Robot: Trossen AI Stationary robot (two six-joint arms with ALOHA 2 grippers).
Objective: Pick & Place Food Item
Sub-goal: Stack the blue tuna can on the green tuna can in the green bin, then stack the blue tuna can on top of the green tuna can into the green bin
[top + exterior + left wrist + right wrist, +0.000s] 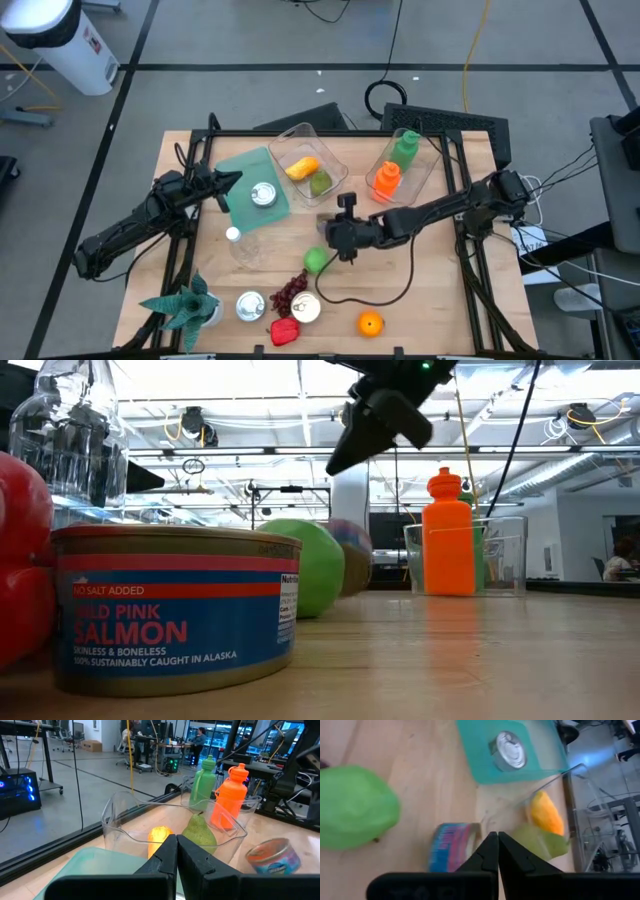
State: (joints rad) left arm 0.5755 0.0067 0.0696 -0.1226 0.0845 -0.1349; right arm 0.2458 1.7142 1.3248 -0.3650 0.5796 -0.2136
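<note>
Approach step. I hold right pincer clenched, empty, above surface near green apple. Left pincer clenched, waiting. Next: open, descend onto apple.

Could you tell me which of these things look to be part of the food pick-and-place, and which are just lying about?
Probably the job:
right gripper, shut, above the table
apple
tipped can
bin holding a pear

Lying about:
left gripper, shut
orange bottle
plant
grapes
orange
</note>
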